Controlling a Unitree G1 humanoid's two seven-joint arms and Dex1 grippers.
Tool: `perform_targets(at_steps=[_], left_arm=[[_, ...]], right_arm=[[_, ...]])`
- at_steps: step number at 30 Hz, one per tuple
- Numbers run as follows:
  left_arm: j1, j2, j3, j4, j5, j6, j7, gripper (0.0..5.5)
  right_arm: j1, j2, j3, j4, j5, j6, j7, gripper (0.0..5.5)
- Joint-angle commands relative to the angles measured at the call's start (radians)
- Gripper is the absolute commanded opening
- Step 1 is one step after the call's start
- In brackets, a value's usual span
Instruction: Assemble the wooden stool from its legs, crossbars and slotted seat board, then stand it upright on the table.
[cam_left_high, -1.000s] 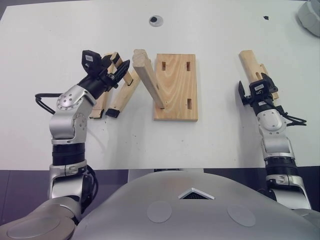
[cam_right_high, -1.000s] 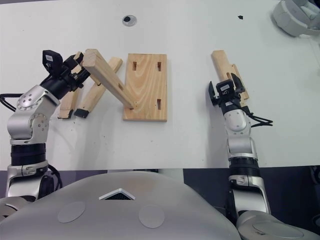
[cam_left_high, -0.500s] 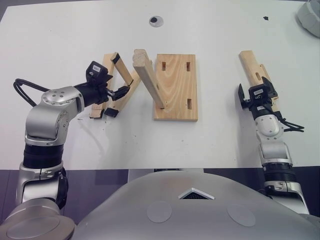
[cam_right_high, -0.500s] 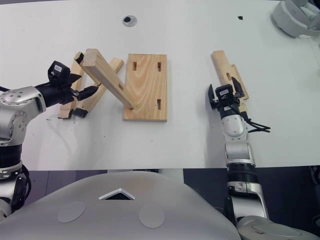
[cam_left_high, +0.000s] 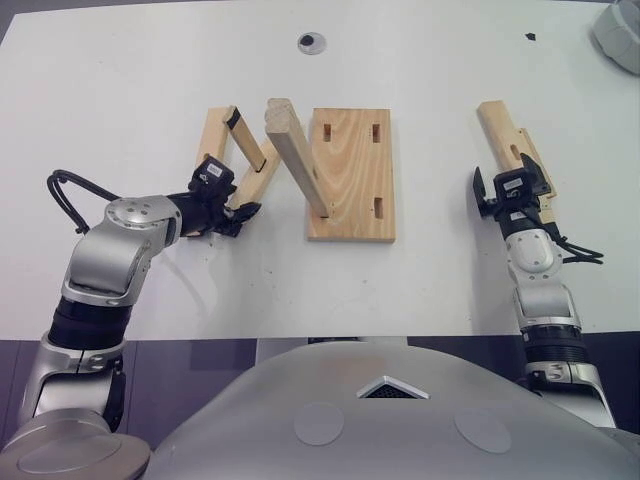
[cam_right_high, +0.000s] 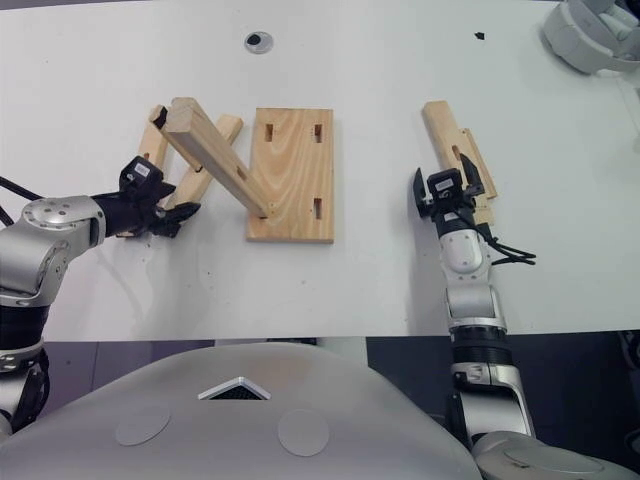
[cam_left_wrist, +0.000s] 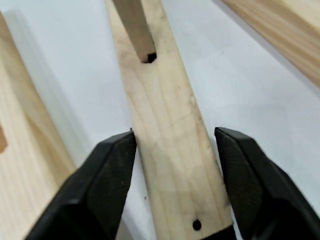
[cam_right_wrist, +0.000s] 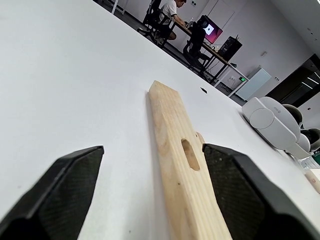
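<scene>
The slotted seat board (cam_left_high: 352, 190) lies flat at mid-table. One leg (cam_left_high: 298, 158) stands tilted in its near-left slot. To its left lie two legs (cam_left_high: 208, 150), a crossbar (cam_left_high: 246, 140) standing up from the inner one only. My left gripper (cam_left_high: 230, 210) is open at the near end of the inner leg (cam_left_wrist: 170, 130), one finger on each side of the wood. On the right lies another leg (cam_left_high: 505, 140) with a slot. My right gripper (cam_left_high: 511, 178) is open over that leg's near half.
A small black round fitting (cam_left_high: 312, 41) sits near the table's far edge. A white device (cam_left_high: 617, 30) lies at the far right corner. Bare table (cam_left_high: 420, 280) lies between the board and the front edge.
My left gripper has dropped back from above the two legs to the near end of the inner leg. The right gripper has shifted only slightly toward me.
</scene>
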Motion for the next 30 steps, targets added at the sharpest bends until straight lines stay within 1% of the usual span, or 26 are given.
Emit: perform_targets(at_steps=[1, 3, 5, 8, 9, 11, 13, 14, 16, 19, 21, 23, 25, 30], left_arm=[[0.009, 0.007, -0.017, -0.005, 0.044, -0.035, 0.016, 2.29], [-0.007, -0.013, -0.009, 0.004, 0.060, -0.055, 0.033, 2.09], [-0.039, -0.056, 0.019, 0.010, 0.044, -0.067, 0.055, 2.09], [-0.133, -0.144, 0.096, 0.043, 0.000, -0.106, 0.093, 2.08], [-0.175, -0.170, 0.116, 0.065, -0.005, -0.139, 0.102, 2.08], [-0.264, -0.221, 0.146, 0.125, -0.014, -0.236, 0.103, 2.08], [-0.329, -0.271, 0.122, 0.206, -0.013, -0.366, 0.054, 2.08], [-0.357, -0.294, 0.088, 0.276, 0.010, -0.461, 0.018, 2.08], [-0.413, -0.339, 0.041, 0.424, 0.048, -0.623, -0.042, 2.08], [-0.497, -0.424, 0.038, 0.600, 0.039, -0.795, -0.098, 2.08], [-0.523, -0.463, 0.049, 0.659, 0.025, -0.869, -0.121, 2.08], [-0.522, -0.490, 0.055, 0.672, 0.011, -0.907, -0.139, 2.08], [-0.514, -0.508, 0.056, 0.670, 0.003, -0.925, -0.159, 2.08], [-0.499, -0.523, 0.058, 0.650, 0.006, -0.939, -0.176, 2.08]], right_arm=[[0.021, 0.002, 0.025, 0.042, -0.023, 0.042, 0.024, 3.70], [0.014, -0.002, 0.023, 0.050, -0.021, 0.039, 0.026, 3.70], [0.000, -0.002, 0.011, 0.056, -0.001, 0.038, 0.034, 3.70], [-0.055, 0.025, -0.064, 0.021, 0.141, 0.051, 0.084, 3.70], [-0.091, 0.040, -0.105, -0.013, 0.233, 0.072, 0.114, 3.70], [-0.268, 0.071, -0.202, -0.129, 0.546, 0.212, 0.210, 3.70], [-0.470, 0.084, -0.272, -0.151, 0.800, 0.357, 0.267, 3.70], [-0.584, 0.090, -0.301, -0.113, 0.905, 0.427, 0.281, 3.70], [-0.749, 0.101, -0.343, -0.029, 1.047, 0.536, 0.290, 3.70], [-0.866, 0.130, -0.392, 0.037, 1.224, 0.678, 0.286, 3.70], [-0.887, 0.145, -0.403, 0.041, 1.295, 0.754, 0.281, 3.70], [-0.877, 0.150, -0.373, 0.030, 1.291, 0.800, 0.284, 3.70], [-0.859, 0.154, -0.353, 0.025, 1.267, 0.820, 0.286, 3.70], [-0.863, 0.163, -0.353, 0.035, 1.259, 0.843, 0.283, 3.70]])
